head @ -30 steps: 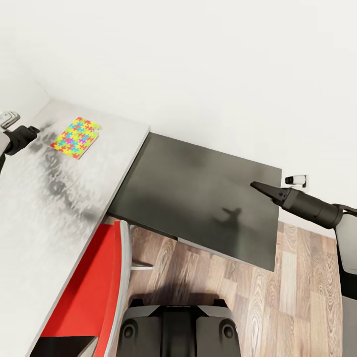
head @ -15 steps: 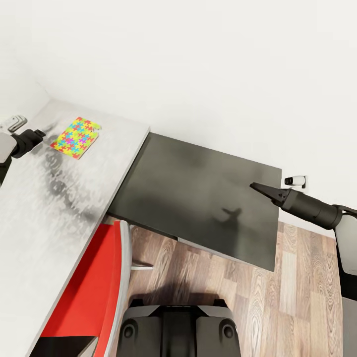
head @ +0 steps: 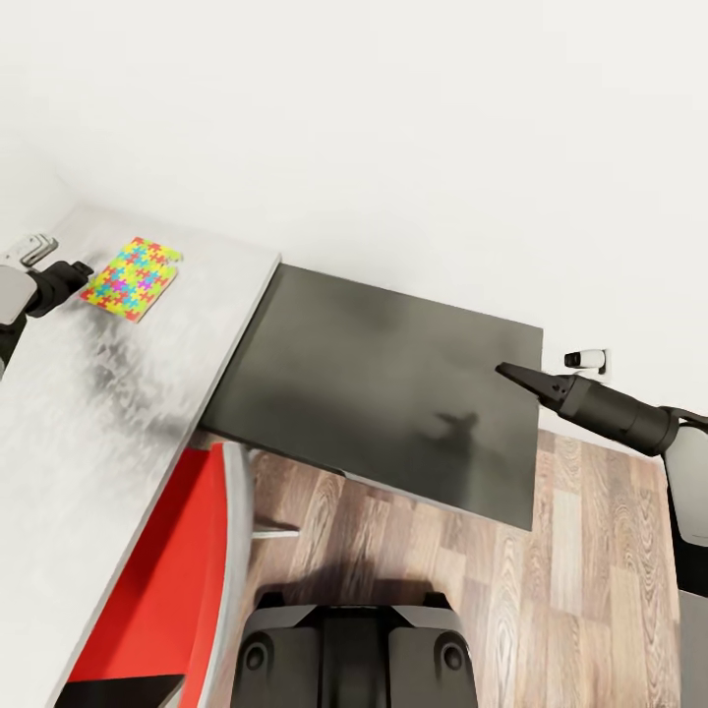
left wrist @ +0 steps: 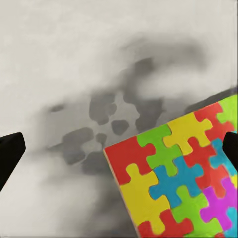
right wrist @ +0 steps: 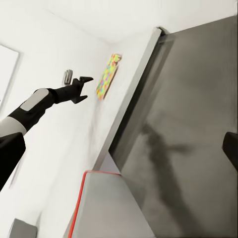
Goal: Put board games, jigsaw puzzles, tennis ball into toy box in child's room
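- Your left pincer (head: 79,267): it hovers over the pale counter (head: 88,413) at the far left of the head view, just beside the near-left edge of the jigsaw puzzle (head: 130,276). In the left wrist view its two dark fingertips (left wrist: 10,153) stand far apart at opposite edges, so the pincer is wide and holds nothing.
- Jigsaw puzzle (left wrist: 178,173): a flat square of interlocking pieces in red, yellow, green, blue and pink, lying on the counter near its far end and close to the white wall (head: 393,128). One corner of it sits between the spread fingers, nearer one of them.
- Counter surface (left wrist: 99,74): pale grey, with mottled dark shadow patches beside the puzzle.
- Your right pincer (head: 511,372): it is held out over the far right part of the dark-topped cabinet (head: 374,383), tapering to a closed-looking point in the head view, yet the right wrist view shows dark tips at opposite edges; you cannot tell its state.
- Cabinet: low, its dark top butting against the end of the counter, carrying the arm's shadow.
- Red chair (head: 162,580): tucked against the counter's near edge.
- Wood floor (head: 551,610): lies under the cabinet and around your base.
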Available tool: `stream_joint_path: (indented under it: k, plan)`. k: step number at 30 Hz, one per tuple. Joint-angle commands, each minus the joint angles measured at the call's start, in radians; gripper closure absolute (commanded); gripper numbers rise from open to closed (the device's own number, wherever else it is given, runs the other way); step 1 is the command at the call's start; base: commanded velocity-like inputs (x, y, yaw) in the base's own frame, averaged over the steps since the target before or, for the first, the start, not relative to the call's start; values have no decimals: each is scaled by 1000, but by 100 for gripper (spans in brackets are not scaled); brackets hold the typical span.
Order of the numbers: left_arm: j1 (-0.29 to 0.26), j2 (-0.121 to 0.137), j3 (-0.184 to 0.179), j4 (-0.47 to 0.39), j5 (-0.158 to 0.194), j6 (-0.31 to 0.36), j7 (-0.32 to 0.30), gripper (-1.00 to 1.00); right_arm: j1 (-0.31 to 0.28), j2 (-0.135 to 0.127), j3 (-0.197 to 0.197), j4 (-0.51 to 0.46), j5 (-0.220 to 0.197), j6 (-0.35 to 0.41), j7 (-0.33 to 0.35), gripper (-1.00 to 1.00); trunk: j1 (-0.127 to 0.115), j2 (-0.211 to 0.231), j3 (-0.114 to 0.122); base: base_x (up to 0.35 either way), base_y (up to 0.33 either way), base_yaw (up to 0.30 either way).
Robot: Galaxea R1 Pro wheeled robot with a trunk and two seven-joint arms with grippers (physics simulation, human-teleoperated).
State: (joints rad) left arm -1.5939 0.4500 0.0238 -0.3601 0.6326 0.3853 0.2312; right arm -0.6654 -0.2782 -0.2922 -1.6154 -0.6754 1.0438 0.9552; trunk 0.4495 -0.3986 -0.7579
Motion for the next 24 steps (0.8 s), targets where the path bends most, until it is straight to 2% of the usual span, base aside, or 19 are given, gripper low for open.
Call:
stream_joint_path:
  k: [1,10,24]
  plan:
    - [0,0,3,1,8,5,6,-100,-1,0,-1,0,3,3,5,-100,1,-2,-1,0,0,-215]
    - [0,1,4,10,8,4,4,-100,1,-1,-1,0,3,3,5,-100,1,-2,-4,0,0,-209]
    - [1,1,4,23,7,4,-3,-100,1,-1,-3,0,3,3,5,-100,1,-2,-5,0,0,-48]
